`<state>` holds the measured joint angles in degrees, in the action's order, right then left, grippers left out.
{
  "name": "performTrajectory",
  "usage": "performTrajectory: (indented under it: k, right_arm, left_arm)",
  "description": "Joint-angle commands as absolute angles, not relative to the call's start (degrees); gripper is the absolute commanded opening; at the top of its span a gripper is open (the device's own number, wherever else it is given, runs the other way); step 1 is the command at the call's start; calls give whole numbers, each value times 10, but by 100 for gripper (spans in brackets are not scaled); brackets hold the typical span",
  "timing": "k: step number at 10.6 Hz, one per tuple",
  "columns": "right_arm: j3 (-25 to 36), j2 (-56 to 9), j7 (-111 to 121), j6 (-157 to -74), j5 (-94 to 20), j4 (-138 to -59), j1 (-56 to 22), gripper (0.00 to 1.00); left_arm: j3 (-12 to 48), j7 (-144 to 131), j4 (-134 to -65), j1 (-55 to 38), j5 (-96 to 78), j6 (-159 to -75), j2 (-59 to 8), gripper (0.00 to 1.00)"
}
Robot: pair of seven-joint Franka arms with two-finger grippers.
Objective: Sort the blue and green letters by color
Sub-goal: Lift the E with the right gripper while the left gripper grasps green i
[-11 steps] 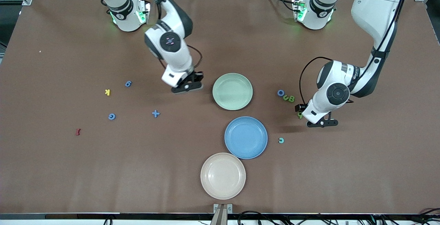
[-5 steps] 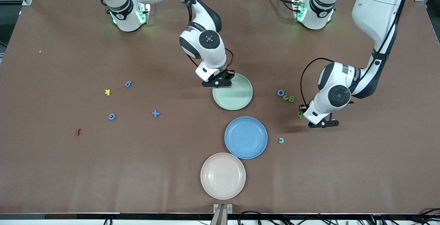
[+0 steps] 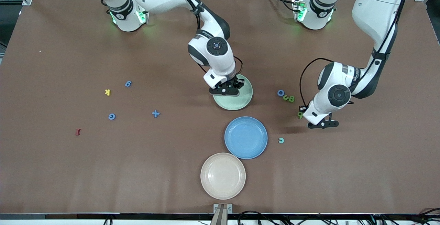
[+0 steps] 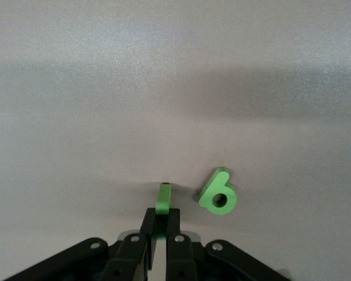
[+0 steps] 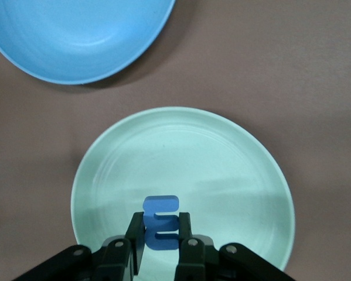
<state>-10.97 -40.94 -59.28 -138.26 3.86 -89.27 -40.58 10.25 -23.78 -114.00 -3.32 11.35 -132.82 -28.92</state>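
Since a second ago the right gripper [image 3: 227, 90], clamped on a small blue plastic letter E [image 5: 161, 223], has swung over the pale green plate [image 3: 244, 102], the wrong colour, while the left gripper [image 4: 161, 234] has just pinched a thin green piece [image 4: 162, 202] off the table.

Right arm reaches out from base, elbow bent, wrist angled down; right pincer [image 3: 228, 90] clamped on blue piece [image 5: 161, 222]. Left arm folded, wrist low; left pincer [image 3: 322, 124] clamped on green piece [image 4: 162, 202].

Three plates [image 3: 232, 104] [image 3: 245, 149] [image 3: 223, 190], five blue letters [image 3: 128, 83] [image 3: 111, 116] [image 3: 155, 114] [image 3: 281, 93] [image 5: 161, 225], four green letters [image 3: 285, 97] [image 3: 291, 98] [image 3: 300, 115] [image 4: 162, 200], one teal [image 3: 281, 140], yellow [image 3: 107, 92], red [image 3: 78, 132]
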Motion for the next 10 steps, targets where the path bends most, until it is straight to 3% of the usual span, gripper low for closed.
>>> performTrajectory:
  k: [1,4,10]
  right_arm:
    - [-97,-444,-610,-1382,33,-851,-426,0]
    - [-96,-451,-617,-1416,9,-850,-425,0]
    - [-94,-456,-623,-1425,-10,-842,-425,0]
  left_arm:
    - [102,-245,-1137,-30,120,-1333,-286,0]
    - [106,-284,-1136,-36,116,-1322,-247,0]
    - [216,-514,-1101,-51,108,-1313,-235,0]
